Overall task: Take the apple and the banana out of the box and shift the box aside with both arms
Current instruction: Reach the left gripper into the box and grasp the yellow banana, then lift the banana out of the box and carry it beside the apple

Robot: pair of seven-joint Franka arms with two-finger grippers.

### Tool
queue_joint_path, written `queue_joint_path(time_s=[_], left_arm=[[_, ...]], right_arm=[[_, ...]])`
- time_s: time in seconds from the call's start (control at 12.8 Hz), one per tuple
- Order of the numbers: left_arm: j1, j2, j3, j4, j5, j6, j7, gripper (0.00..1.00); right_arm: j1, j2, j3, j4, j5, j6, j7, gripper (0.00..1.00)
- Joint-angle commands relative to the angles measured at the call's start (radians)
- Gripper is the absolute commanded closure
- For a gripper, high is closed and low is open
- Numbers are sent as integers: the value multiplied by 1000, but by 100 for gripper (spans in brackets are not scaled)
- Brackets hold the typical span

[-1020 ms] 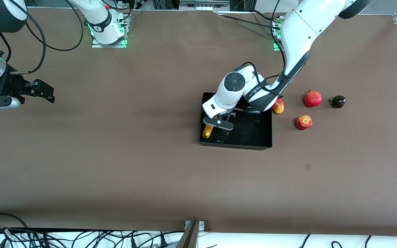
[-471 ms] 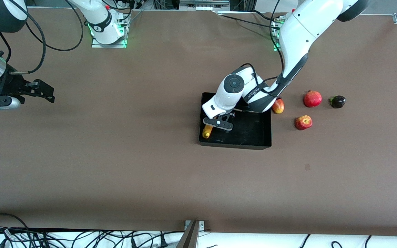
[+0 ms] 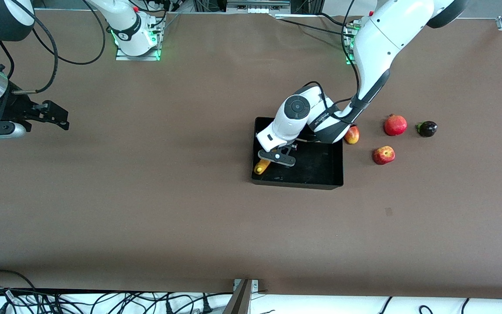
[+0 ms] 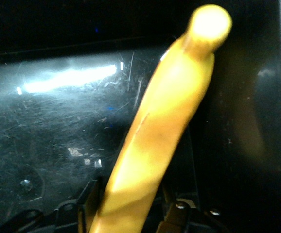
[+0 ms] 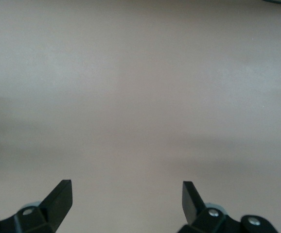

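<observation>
The black box sits mid-table, toward the left arm's end. The yellow banana lies inside it along the wall at the right arm's end. My left gripper is down in the box, closing on the banana. In the left wrist view the banana runs up from between the dark fingers of the left gripper over the glossy box floor. The red apple rests on the table beside the box, toward the left arm's end. My right gripper waits open at the right arm's end of the table, over bare tabletop.
A red-yellow mango lies against the box's outer wall, partly under the left arm. A red pomegranate and a small dark fruit sit farther toward the left arm's end. Cables hang at the table's front edge.
The left gripper's fingers have closed in on the banana. The banana's visible end has swung slightly and now lies more slanted. The right arm has not moved.
</observation>
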Motion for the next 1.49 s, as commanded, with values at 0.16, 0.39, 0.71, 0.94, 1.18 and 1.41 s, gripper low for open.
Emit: queue_joint_path(time_s=[0.16, 0.39, 0.71, 0.94, 1.18, 1.41], left_arm=[[6, -62, -5, 10, 36, -106, -14, 100], [8, -127, -10, 16, 18, -168, -15, 100], [78, -269, -59, 67, -68, -411, 27, 100], [201, -284, -64, 182, -116, -641, 280, 100], [363, -280, -56, 198, -111, -731, 510, 100], [550, -228, -53, 188, -97, -732, 700, 100]], right_arm=[[-11, 6, 9, 16, -2, -3, -3, 0], [-11, 6, 9, 16, -2, -3, -3, 0], [-11, 6, 9, 16, -2, -3, -3, 0], [-11, 6, 9, 16, -2, -3, -3, 0], [-11, 6, 9, 16, -1, -3, -3, 0], [-11, 6, 9, 16, -2, -3, -3, 0]])
